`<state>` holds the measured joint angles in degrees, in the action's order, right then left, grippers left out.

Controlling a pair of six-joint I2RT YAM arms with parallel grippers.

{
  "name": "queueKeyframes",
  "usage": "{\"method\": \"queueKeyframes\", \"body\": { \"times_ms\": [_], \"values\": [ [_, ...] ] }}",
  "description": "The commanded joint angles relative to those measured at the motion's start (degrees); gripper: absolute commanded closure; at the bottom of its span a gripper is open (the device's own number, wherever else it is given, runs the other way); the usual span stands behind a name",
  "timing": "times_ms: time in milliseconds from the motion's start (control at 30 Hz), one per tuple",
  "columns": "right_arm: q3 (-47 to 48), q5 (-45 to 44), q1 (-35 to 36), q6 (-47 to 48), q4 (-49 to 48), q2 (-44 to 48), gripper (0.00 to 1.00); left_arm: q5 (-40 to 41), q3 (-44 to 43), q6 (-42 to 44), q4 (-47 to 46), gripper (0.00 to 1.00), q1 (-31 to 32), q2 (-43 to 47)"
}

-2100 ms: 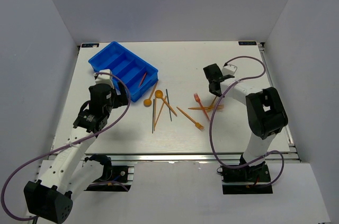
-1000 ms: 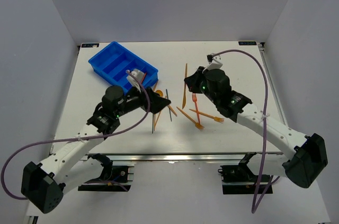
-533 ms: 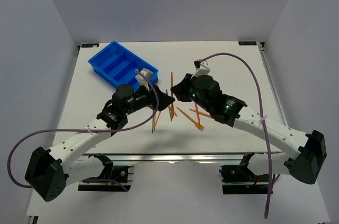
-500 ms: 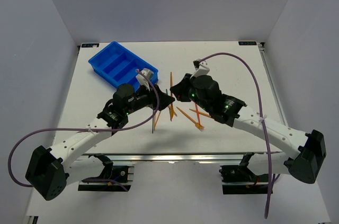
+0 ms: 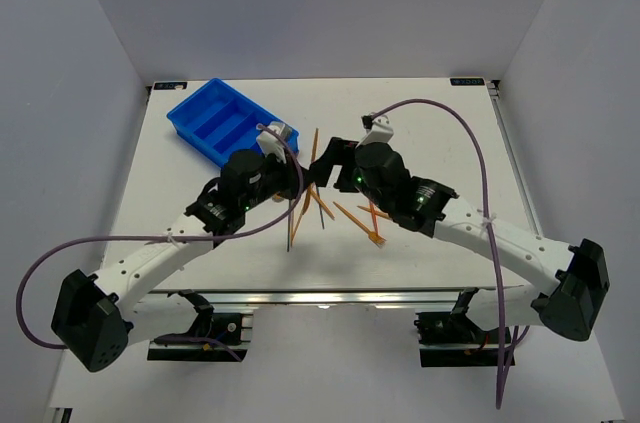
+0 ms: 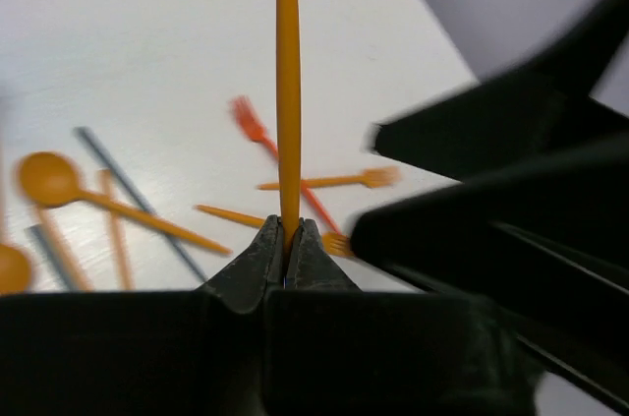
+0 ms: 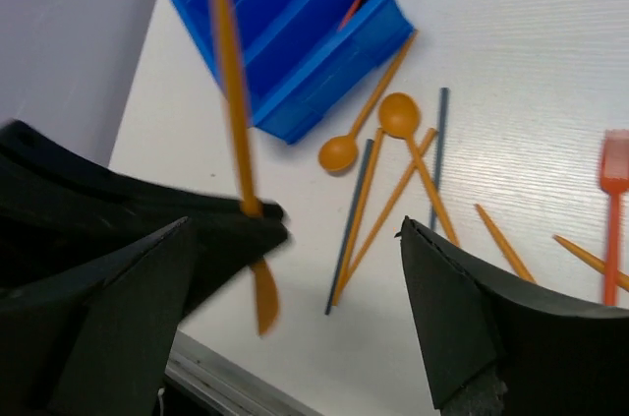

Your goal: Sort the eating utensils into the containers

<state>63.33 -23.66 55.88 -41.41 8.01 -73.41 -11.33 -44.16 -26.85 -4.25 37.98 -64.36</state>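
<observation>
An orange knife (image 5: 313, 148) is held roughly level above the table's middle, and my left gripper (image 5: 302, 181) is shut on it. In the left wrist view the jaws (image 6: 285, 229) pinch the orange knife (image 6: 287, 91) low on its shaft. My right gripper (image 5: 322, 168) is right beside it, open; in its wrist view the orange knife (image 7: 231, 111) passes between the wide-apart right gripper (image 7: 295, 229) fingers without touching them. The blue tray (image 5: 190, 101) lies at the far left with a red utensil (image 7: 351, 11) in one compartment.
Loose on the table are two orange spoons (image 7: 398, 113), grey sticks (image 7: 439, 155), orange sticks, a red fork (image 6: 251, 121) and orange forks (image 5: 362, 225). Both arms meet over the table's middle, and the left arm covers part of the pile.
The right gripper carried the orange knife leftward to the left gripper. The left gripper shut on it, and the right gripper then opened and let it go.
</observation>
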Motion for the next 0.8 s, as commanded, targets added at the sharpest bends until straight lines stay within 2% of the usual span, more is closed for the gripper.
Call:
{"method": "queueKeyframes", "body": {
  "times_ms": [0, 67, 100, 167, 200, 267, 300, 400, 500, 633, 767],
  "values": [
    [1.89, -5.25, -2.78, -0.43, 4.54, 5.18, 0.11, 17.45, -6.62, 5.48, 12.39, 1.00, -0.36, -0.06],
    [-0.21, -5.43, -7.24, -0.69, 7.89, 8.18, 0.11, 24.83, -10.66, 12.67, 19.70, 1.00, -0.71, -2.51],
    [-1.44, -4.56, -8.93, -0.60, 8.07, 11.50, 0.11, 32.35, -11.73, 19.23, 21.98, 1.00, -1.06, -3.83],
    [-5.82, -2.54, -13.24, -0.60, 7.03, 15.12, 0.11, 37.77, -13.57, 23.40, 21.83, 1.00, -3.16, -6.82],
    [-7.33, -0.88, -14.21, -0.26, 6.32, 18.01, 0.11, 34.13, -15.93, 25.95, 21.05, 1.00, -7.87, -10.75],
    [-9.62, 0.19, -15.71, 0.10, 5.79, 19.87, 0.11, 27.63, -17.97, 26.59, 18.85, 1.00, -12.29, -14.38],
    [-9.80, 0.98, -15.97, 1.14, 6.31, 20.49, 0.11, 24.29, -18.93, 30.50, 15.88, 1.00, -14.31, -17.00],
    [-9.89, 1.16, -16.15, 2.56, 9.47, 21.11, 0.11, 24.86, -20.69, 36.93, 12.96, 1.00, -14.42, -20.10],
    [-11.47, 2.82, -16.24, 4.05, 9.48, 22.78, 0.11, 25.40, -21.23, 39.59, 8.15, 1.00, -15.38, -22.56],
    [-13.06, 4.50, -16.24, 4.67, 8.87, 24.27, 0.11, 22.93, -19.65, 40.56, 2.78, 1.00, -16.62, -24.76],
    [-13.41, 4.94, -16.24, 5.46, 9.04, 24.80, 0.10, 20.83, -19.91, 39.69, 1.17, 1.00, -17.76, -27.56]
  ]
}}
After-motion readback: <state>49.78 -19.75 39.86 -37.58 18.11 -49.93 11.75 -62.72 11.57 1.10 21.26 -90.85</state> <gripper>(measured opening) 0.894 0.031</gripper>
